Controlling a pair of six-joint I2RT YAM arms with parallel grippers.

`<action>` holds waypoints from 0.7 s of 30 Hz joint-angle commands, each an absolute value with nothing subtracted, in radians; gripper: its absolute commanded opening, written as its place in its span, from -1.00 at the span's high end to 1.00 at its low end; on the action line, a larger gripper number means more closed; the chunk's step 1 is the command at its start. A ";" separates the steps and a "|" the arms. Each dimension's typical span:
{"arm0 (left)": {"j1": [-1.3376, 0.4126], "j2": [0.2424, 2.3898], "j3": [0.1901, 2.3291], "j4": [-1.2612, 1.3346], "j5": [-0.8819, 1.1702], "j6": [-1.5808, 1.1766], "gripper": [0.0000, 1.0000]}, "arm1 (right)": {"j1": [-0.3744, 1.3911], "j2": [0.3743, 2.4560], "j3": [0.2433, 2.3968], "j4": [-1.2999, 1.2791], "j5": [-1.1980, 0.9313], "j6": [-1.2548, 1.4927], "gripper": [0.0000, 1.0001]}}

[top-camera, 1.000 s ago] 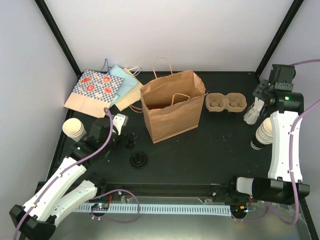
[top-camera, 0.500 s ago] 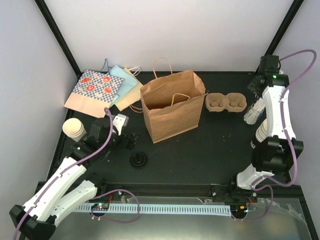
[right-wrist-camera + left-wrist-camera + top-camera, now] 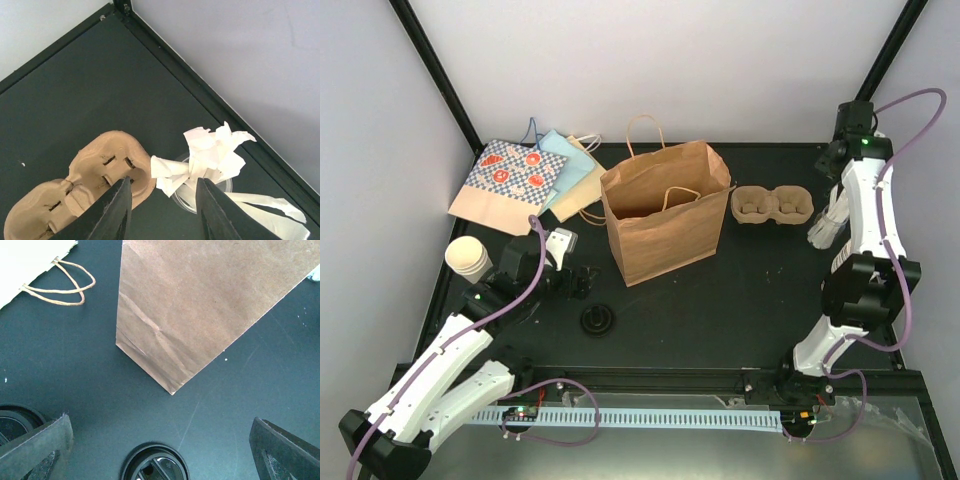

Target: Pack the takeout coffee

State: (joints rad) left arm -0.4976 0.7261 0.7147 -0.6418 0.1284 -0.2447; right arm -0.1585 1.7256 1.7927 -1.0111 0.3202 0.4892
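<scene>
**Cup carrier**: tan moulded pulp, two hollows, both empty. It lies on the worktop, below and to the left of the right pincer, near it but apart. Its long axis runs left to right in the top view and slants in the right wrist view. The right arm is much the nearer.

**Right pincer:** fingers partly spread, holding nothing, up over the far right corner.

**In the way:** a clear cup of crumpled white paper sits directly under the right pincer, just beside the carrier's right end. Whether they touch cannot be told.

**Cup stacks:** one stack sits back from the right pincer toward the bases, partly hidden by the arm. The other stack is left of the left pincer.

**Left pincer:** spread wide, empty, well above the worktop.

**Black lid**: beneath the left pincer. A second dark round rim by its left finger is probably another lid.

**Brown paper bag**: standing ahead of the left pincer.

**Judgement:** taking the carrier falls to the right arm, which would first need to shift left, clear of the paper-filled cup.
</scene>
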 commanded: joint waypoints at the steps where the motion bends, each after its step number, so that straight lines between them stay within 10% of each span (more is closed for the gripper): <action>1: -0.494 0.724 0.719 -0.630 0.130 -0.235 -0.98 | -0.164 1.758 1.818 -0.996 0.357 0.493 0.22; 21: -0.493 0.724 0.720 -0.635 0.111 -0.242 -0.97 | -0.164 1.821 1.864 -0.986 0.369 0.494 0.60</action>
